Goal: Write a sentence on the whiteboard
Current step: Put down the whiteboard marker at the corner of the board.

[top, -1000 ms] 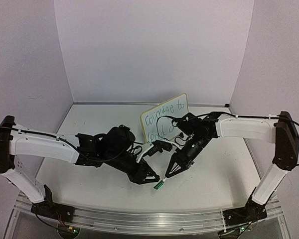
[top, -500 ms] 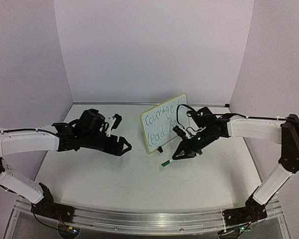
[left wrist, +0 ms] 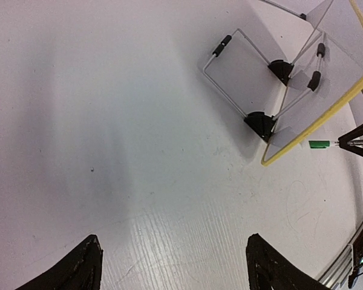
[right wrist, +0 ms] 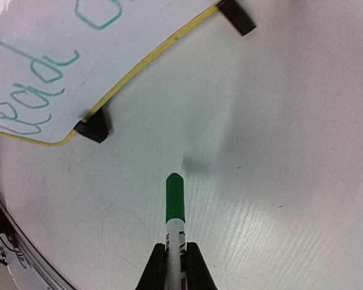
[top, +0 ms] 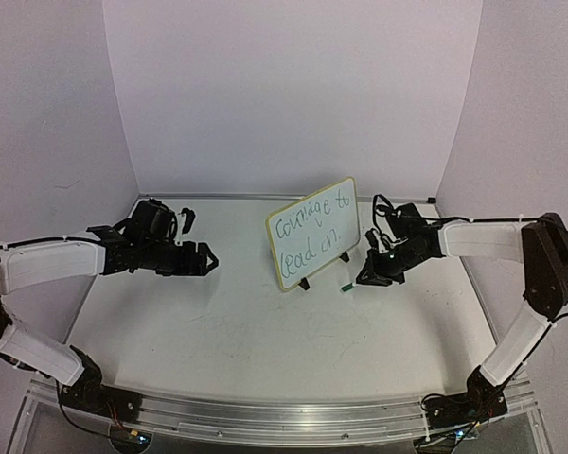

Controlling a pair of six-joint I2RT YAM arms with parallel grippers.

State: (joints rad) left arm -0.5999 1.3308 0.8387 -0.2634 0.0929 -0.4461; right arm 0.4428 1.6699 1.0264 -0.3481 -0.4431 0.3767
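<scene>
Whiteboard is standing mid-table, leaning back on a wire stand. The sentence is slanting across its face in green. Right gripper is clamping a marker just beside the board's lower right corner, with the green end pointing at the board, apart from it. Left gripper is hovering well to the left, fingers spread, gripping nothing.

Ahead of the left gripper's fingers the table lies open; beyond, rightward, the whiteboard and its wire stand bar the way
</scene>
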